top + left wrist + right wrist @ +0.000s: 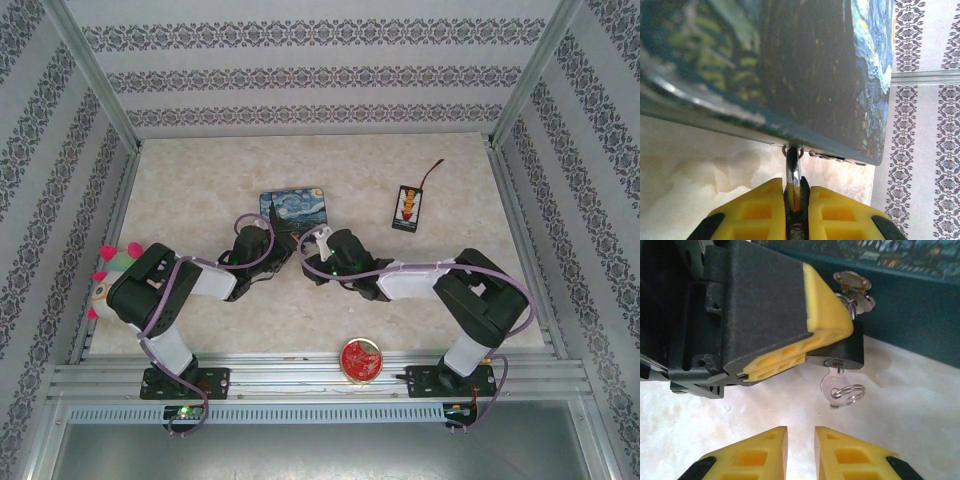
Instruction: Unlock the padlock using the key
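Note:
The padlock [852, 348] has a small dark body, and its silvery shackle [793, 169] passes through the hasp on the front of the starry-night tin [805, 65]. My left gripper [796, 194] is shut on the padlock body, its yellow pads [826, 315] clamping it from the side. The key [832, 385] sits in the keyhole at the padlock's lower face, and its ring [848, 392] hangs loose. My right gripper [800, 442] stands open just short of the key, with nothing between its fingers. Seen from above, both grippers meet at the tin's [296, 206] near edge.
A black remote-like card [408, 208] with a cord lies at the back right. A red round lid [361, 360] rests by the near rail. A plush toy [104, 276] sits at the left edge. Patterned walls enclose the table.

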You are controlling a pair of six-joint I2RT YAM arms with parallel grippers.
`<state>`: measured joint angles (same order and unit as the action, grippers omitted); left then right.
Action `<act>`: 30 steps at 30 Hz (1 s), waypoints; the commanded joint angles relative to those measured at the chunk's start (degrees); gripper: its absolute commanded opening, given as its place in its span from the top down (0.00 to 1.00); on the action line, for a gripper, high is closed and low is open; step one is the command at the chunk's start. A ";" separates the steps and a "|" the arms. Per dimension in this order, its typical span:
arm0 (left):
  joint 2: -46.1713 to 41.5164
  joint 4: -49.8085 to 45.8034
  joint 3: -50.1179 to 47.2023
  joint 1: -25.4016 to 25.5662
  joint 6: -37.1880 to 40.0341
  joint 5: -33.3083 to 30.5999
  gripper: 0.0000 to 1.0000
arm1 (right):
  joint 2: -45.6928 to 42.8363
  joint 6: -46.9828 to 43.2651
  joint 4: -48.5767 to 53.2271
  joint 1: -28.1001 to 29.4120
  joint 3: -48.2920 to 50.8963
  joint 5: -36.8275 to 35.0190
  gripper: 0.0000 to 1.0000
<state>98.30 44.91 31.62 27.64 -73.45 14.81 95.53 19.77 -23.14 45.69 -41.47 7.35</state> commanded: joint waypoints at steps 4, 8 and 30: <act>-2.06 -1.43 -0.50 -0.48 0.94 0.92 1.00 | -0.92 -5.40 3.26 0.89 -1.32 -8.52 0.77; -1.89 -1.32 -0.64 -0.41 0.71 1.15 1.00 | 0.94 -7.67 4.95 1.00 -3.83 -7.89 0.76; -0.83 -0.17 0.00 -0.46 -0.16 2.54 1.00 | 6.25 -11.67 7.04 1.43 -8.90 -4.73 0.76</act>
<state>98.08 44.05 31.62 27.64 -73.58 16.10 100.47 9.56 -16.40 46.39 -48.69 1.54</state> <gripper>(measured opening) 0.106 0.241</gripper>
